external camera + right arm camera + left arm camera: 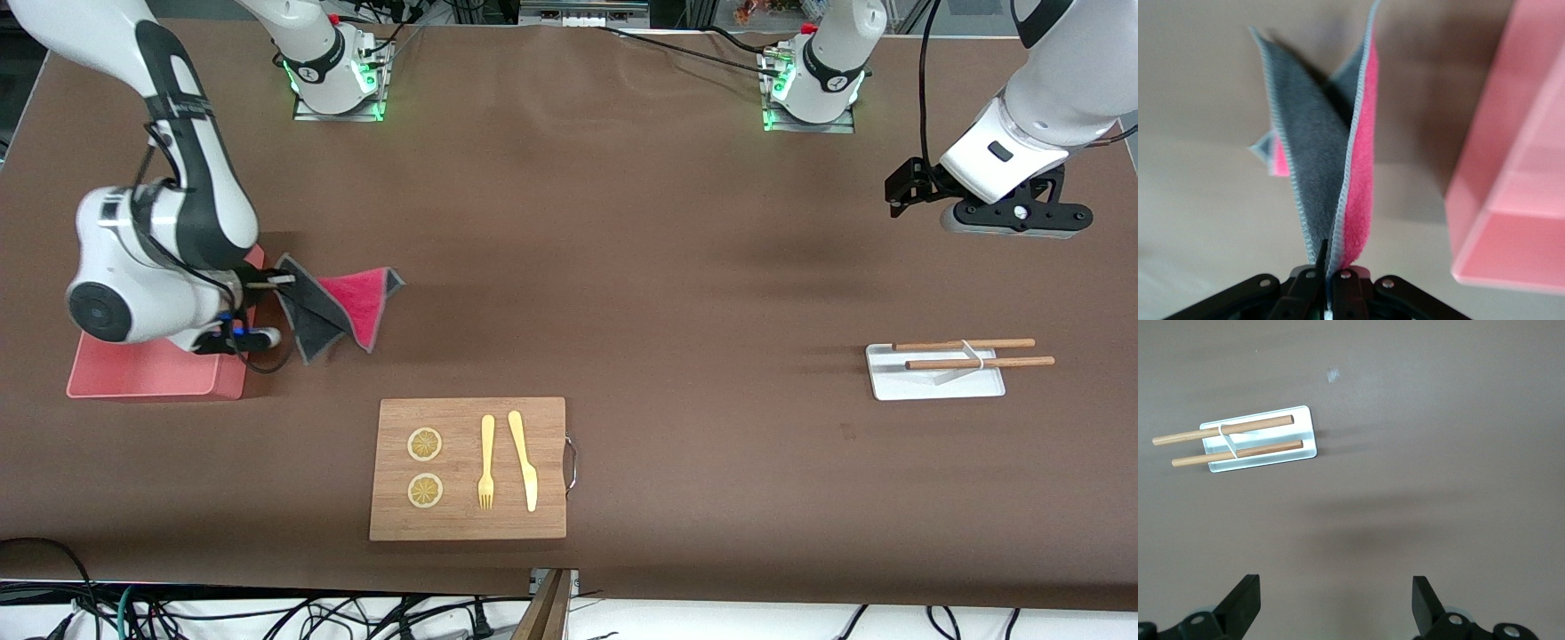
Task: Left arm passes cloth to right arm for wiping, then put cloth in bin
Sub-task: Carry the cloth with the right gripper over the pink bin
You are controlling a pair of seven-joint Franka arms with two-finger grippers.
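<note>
At middle left of the front view, the right pincer [1328, 270] grips the cloth [342, 307] beside the bin [156, 369]; at upper right, the left pincer [1336, 603] waits wide open above the worktop [622, 267].

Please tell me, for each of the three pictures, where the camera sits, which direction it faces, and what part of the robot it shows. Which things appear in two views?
Front view: high across the table, facing both bases; shows both arms, the cutting board.
Left wrist view: on the waiting left arm, looking down at the table; left gripper jaws open.
Right wrist view: on the right arm, looking along the right gripper, shut on the cloth.
Shared: white tray with chopsticks in front and left wrist; cloth and bin in front and right wrist.
</note>
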